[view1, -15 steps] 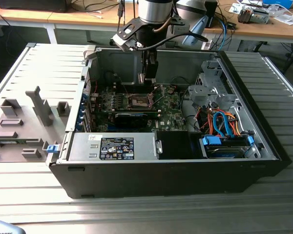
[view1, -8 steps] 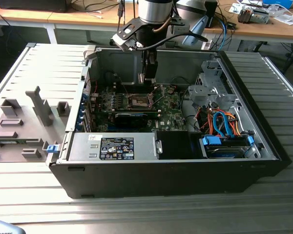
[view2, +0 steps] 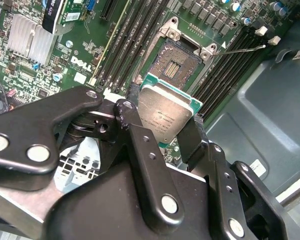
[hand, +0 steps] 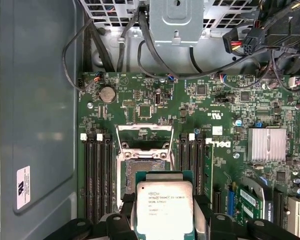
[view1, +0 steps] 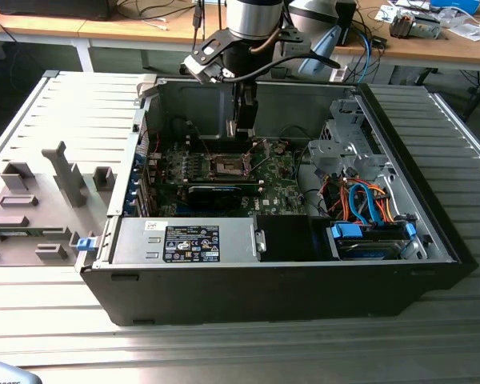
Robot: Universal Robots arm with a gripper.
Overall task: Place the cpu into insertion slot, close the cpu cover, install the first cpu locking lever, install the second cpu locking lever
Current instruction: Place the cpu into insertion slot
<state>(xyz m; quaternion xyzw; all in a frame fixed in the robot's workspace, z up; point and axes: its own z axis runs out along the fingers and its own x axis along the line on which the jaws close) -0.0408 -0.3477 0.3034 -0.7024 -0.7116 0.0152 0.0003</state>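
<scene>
My gripper (view2: pixel 164 107) (hand: pixel 165 212) is shut on the cpu (view2: pixel 169 117) (hand: pixel 164 205), a flat square chip with a silvery face and green edge, pinched by two opposite edges between black fingers (view2: pixel 132 112). The chip hangs slightly tilted above the green motherboard, just off the insertion slot (view2: pixel 177 59) (hand: pixel 140 167), whose dark centre lies uncovered. The cpu cover (hand: pixel 142 135) stands swung open at the slot's far side. A thin locking lever (view2: pixel 242 48) sticks out beside the socket. In the exterior view the gripper (view1: pixel 242 132) reaches down into the open computer case over the slot (view1: pixel 228 166).
Black memory slots (hand: pixel 97 175) flank the socket on both sides. A long black card (view1: pixel 216 194) and a finned heatsink (hand: pixel 267 144) sit nearby. The drive cage with orange and blue cables (view1: pixel 368 208) and the power supply (view1: pixel 184 240) crowd the case. The grey case wall (hand: pixel 40 125) is close.
</scene>
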